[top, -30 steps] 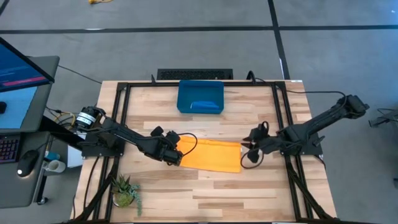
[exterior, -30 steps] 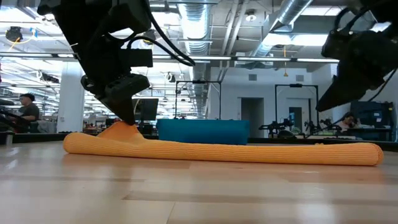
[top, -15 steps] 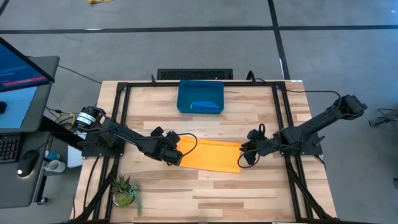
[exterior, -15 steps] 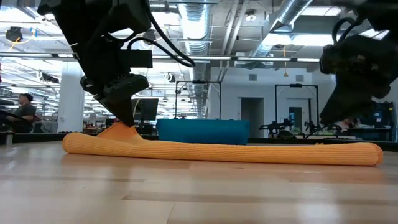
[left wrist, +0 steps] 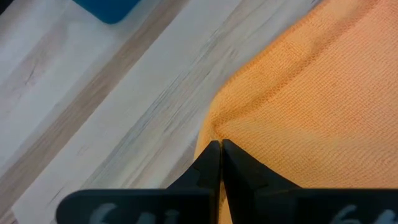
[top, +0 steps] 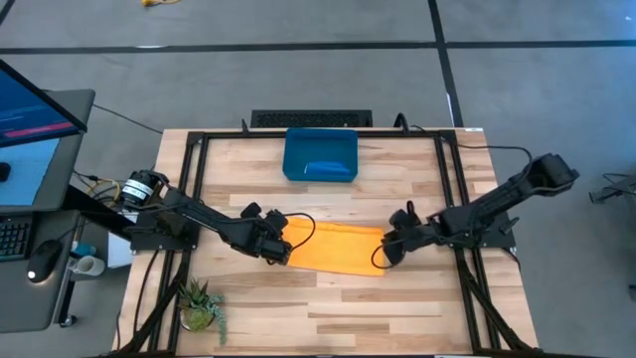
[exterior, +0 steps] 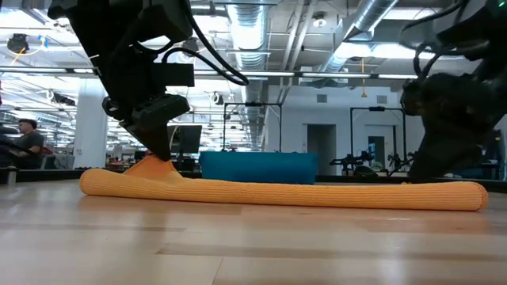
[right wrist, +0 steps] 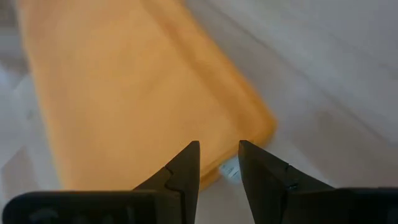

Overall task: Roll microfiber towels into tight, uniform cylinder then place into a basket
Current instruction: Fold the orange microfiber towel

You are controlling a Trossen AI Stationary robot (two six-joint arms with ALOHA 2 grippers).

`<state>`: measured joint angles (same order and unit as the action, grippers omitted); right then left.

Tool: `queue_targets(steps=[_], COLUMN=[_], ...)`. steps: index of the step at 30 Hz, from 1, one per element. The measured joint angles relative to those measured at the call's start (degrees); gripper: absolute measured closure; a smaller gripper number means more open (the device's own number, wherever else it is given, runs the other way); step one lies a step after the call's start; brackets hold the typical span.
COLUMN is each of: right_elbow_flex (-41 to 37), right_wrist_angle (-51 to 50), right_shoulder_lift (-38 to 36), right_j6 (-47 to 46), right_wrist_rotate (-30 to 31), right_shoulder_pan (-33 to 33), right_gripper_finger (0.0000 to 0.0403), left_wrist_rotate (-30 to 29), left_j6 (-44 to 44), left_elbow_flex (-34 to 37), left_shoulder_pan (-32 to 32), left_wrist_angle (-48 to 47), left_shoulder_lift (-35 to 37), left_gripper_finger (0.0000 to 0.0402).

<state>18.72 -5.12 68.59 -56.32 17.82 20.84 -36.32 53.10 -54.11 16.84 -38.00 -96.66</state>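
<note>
- Pale wooden table (top: 328, 308) under a black frame, open workshop with ducts and lights beyond it, a small potted plant (top: 199, 303) at the near left corner.
- At the table's middle lies the yellow-orange towel (top: 338, 249), folded into a flat strip, not yet rolled.
- Left gripper (top: 281, 246) sits at the strip's left end, fingers pressed together on a pinch of the towel's corner (left wrist: 214, 134), which rises in a little peak.
- Right gripper (top: 383, 257) hangs just over the right end, fingers apart with a narrow gap, holding nothing.
- Far side, middle: the dark blue basket (top: 320, 147), with what looks like a rolled blue towel (top: 328, 169) inside.
- Cloth looks soft, light and floppy, likely to sag and unroll. Best taken at both end corners of one edge, kept taut while rolling.
</note>
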Motion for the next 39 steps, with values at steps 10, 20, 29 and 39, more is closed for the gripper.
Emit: queue_targets(steps=[10,20,29,39], right_elbow_flex=[0.0,1.3,1.4,1.4], right_wrist_angle=[1.5,1.1,0.5,0.9], right_shoulder_lift=[4.4,4.4,4.4,4.4], right_j6=[-0.3,2.8,2.8,5.4], right_wrist_rotate=[-2.8,-3.5,-5.6,-7.3], right_shoulder_pan=[-4.2,-5.0,-5.2,-6.6], right_gripper_finger=[0.0271,0.0278,0.0340,0.0394], left_wrist_rotate=[0.0,0.0,0.0,0.0], left_j6=[-0.3,-0.4,-0.4,-0.4], left_elbow_flex=[0.0,0.0,0.0,0.0], left_shoulder_pan=[0.0,0.0,0.0,0.0], left_wrist_angle=[0.0,0.0,-0.1,0.0], left_shoulder_lift=[0.0,0.0,0.0,0.0], left_gripper_finger=[0.0401,0.0401,0.0401,0.0401])
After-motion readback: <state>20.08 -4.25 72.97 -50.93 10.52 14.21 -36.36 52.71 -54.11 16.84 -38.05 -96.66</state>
